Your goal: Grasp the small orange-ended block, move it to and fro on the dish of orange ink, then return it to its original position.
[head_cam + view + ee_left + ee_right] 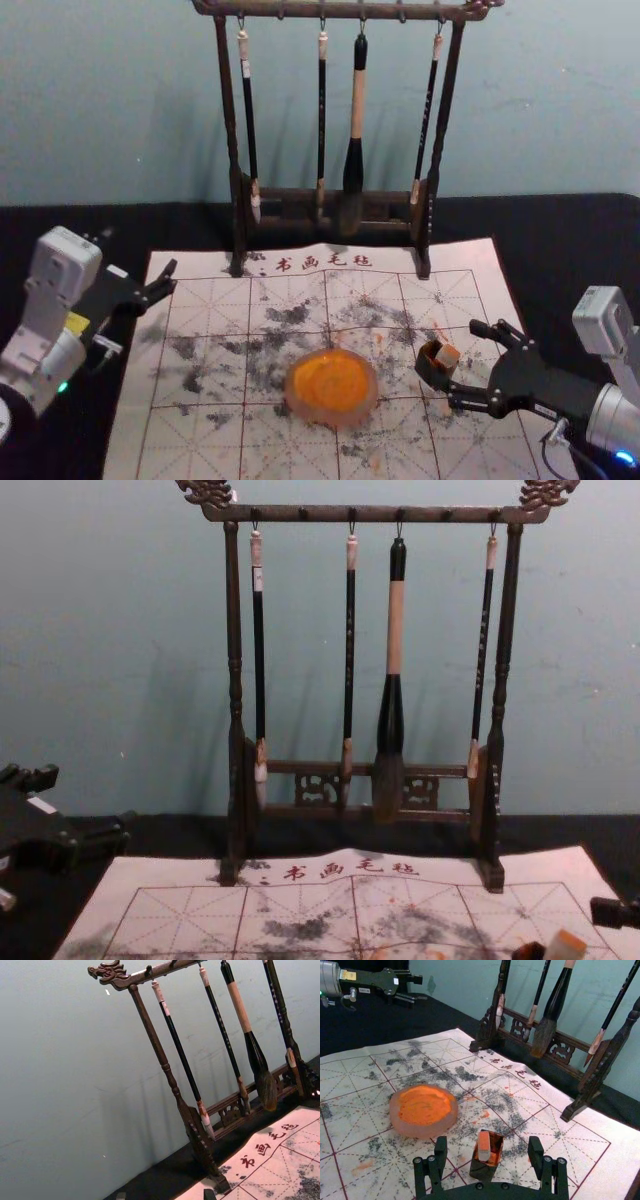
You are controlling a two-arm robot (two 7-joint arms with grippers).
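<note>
My right gripper (466, 364) is open at the mat's right side, its fingers on either side of a small dark box (427, 372). The small block (447, 356) sticks up out of this box. In the right wrist view the block (484, 1146), pale with an orange end, stands in the box (482, 1171) between the spread fingertips of the right gripper (488, 1148), touching neither. The round dish of orange ink (331, 386) lies left of the box. My left gripper (139, 254) is parked open at the mat's far left; its fingertips (209, 1194) edge into the left wrist view.
A dark wooden rack (236, 680) with several hanging brushes stands at the mat's back edge, before the wall. The white gridded mat (200, 440) carries grey and orange smudges and lies on a black-covered table (60, 225).
</note>
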